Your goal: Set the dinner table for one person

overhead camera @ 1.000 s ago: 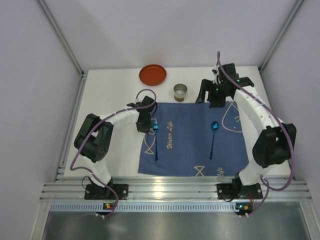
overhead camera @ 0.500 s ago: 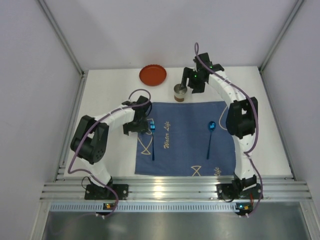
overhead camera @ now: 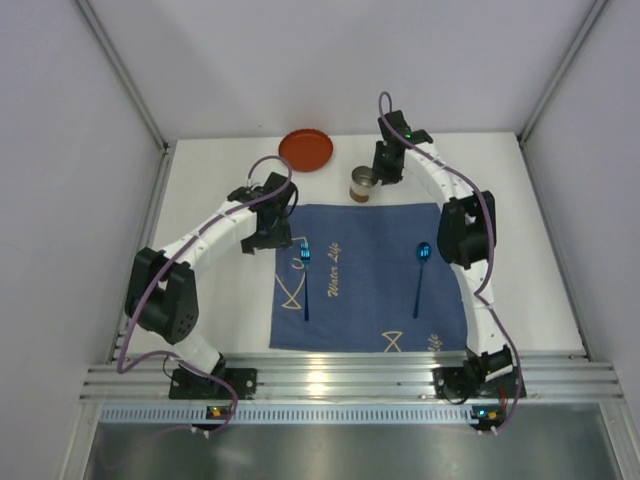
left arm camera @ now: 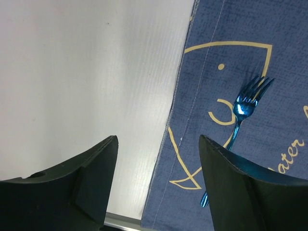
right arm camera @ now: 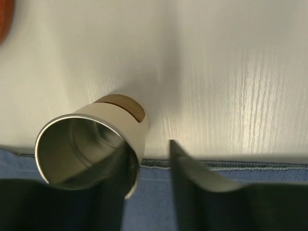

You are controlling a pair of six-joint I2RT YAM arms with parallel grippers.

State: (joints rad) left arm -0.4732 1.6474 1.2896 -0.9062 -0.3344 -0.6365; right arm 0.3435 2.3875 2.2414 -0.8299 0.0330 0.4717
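On the dinner table (overhead camera: 215, 180) lies a dark blue placemat (overhead camera: 370, 295) with a blue fork (overhead camera: 305, 272) at its left and a blue spoon (overhead camera: 421, 270) at its right. My left gripper (overhead camera: 274, 234) hovers open over the placemat's left edge (left arm camera: 175, 120), empty, with the fork (left arm camera: 244, 107) lying free to its right. A metal cup (overhead camera: 364, 184) stands just behind the placemat. My right gripper (overhead camera: 384, 172) straddles the rim of the cup (right arm camera: 86, 144): one finger is inside it, and the other finger (right arm camera: 192, 192) is outside with a small gap to the wall.
An orange-red plate (overhead camera: 306, 150) sits at the back of the table, left of the cup, and shows as a sliver (right arm camera: 4, 19) in the right wrist view. White walls close in the table on three sides. An aluminium rail (overhead camera: 340, 380) runs along the near edge.
The left gripper opened, leaving the fork on the placemat, and drew back and left. The right arm swung left to the cup and its jaws narrowed around the rim.
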